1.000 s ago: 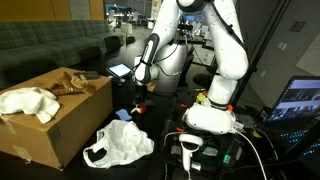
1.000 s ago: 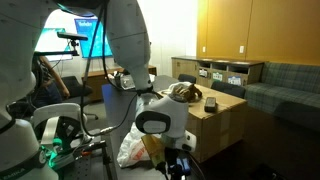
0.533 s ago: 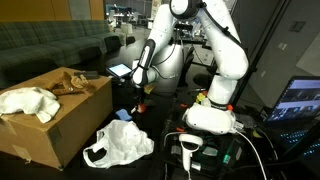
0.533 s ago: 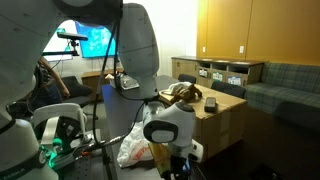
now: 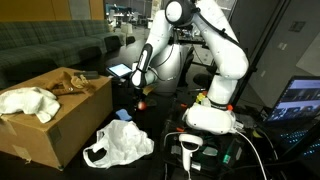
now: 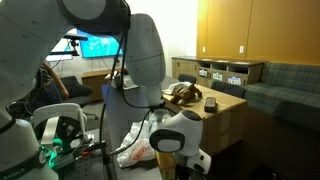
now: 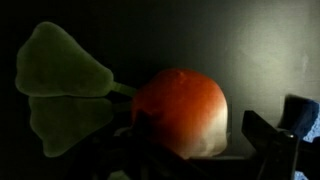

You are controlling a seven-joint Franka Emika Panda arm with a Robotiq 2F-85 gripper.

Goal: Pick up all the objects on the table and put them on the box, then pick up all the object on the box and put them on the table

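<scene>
the gripper (image 5: 140, 90) hangs with jaws wide and empty just above the orange piece (image 5: 141, 103), which sits on the table (image 5: 162, 124) at about three o'clock of the box (image 5: 60, 125). in the wrist view the orange piece (image 7: 180, 110) fills the middle, with a green leaf (image 7: 60, 70) sticking out at nine o'clock. one dark finger (image 7: 295, 115) shows at four o'clock, and the other cannot be made out. the likely trouble is the round shape: if the jaws close off centre, the piece may squirt sideways or roll across the table, perhaps onto the blue square (image 5: 124, 114) at seven o'clock of it. a pinch that catches only the leaf would probably let the body swing or drop on the way to the box. going down too far could press the fingertips into the table. a low lift risks a knock on the box wall. the cloth (image 5: 28, 102) and soft toy (image 5: 75, 83) lying on the box leave less flat room for something that rolls.
</scene>
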